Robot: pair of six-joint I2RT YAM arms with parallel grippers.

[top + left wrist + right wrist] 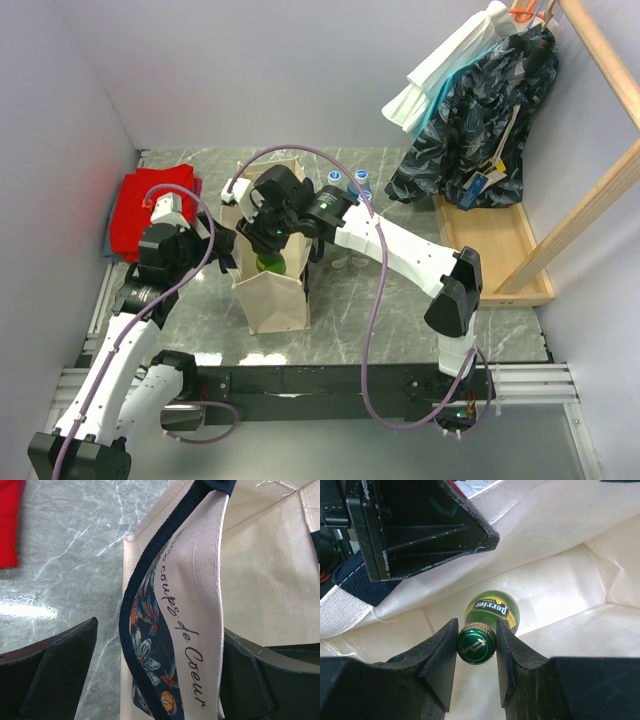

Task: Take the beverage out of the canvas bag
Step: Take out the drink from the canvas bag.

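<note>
White arms, black joints, mauve cables.

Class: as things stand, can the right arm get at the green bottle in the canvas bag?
Likely yes: the canvas bag gapes open, and the right gripper is inside, fingers pressed to both sides of the cap of the green bottle.

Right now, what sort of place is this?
Probably a staged test cell, not a real home: plain walls boxing in a marble-look table, a black mounting rail, and a wooden rack with hanging clothes.
</note>
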